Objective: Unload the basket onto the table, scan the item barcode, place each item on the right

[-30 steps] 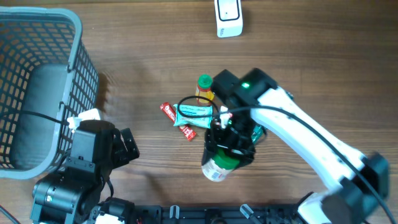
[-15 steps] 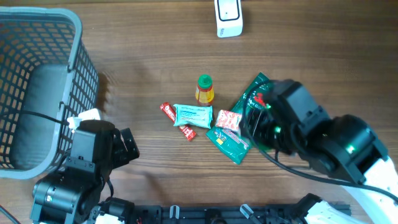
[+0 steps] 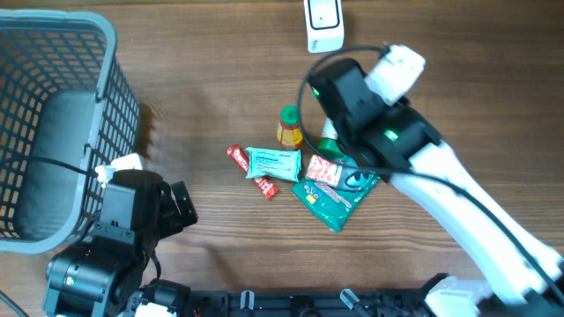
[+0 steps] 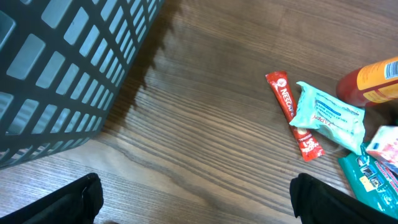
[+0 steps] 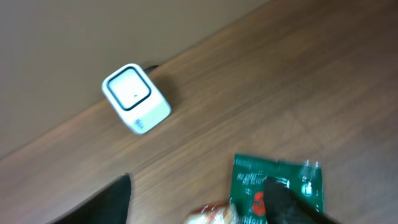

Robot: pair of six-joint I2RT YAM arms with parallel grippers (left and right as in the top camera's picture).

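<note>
The grey mesh basket stands at the left of the desk; only its own grey floor shows through the walls. The green pouch lies flat mid-desk, touching a small pink packet, with a pale teal packet over a red coffee stick and a green-capped bottle upright just behind. The white barcode scanner sits well apart at the far edge. The right end effector hovers beyond the pouch, fingers apart, nothing between them. The left end effector is spread wide over bare wood-grain desk beside the basket. Beyond the desk's far edge is a plain tan surface.
</note>
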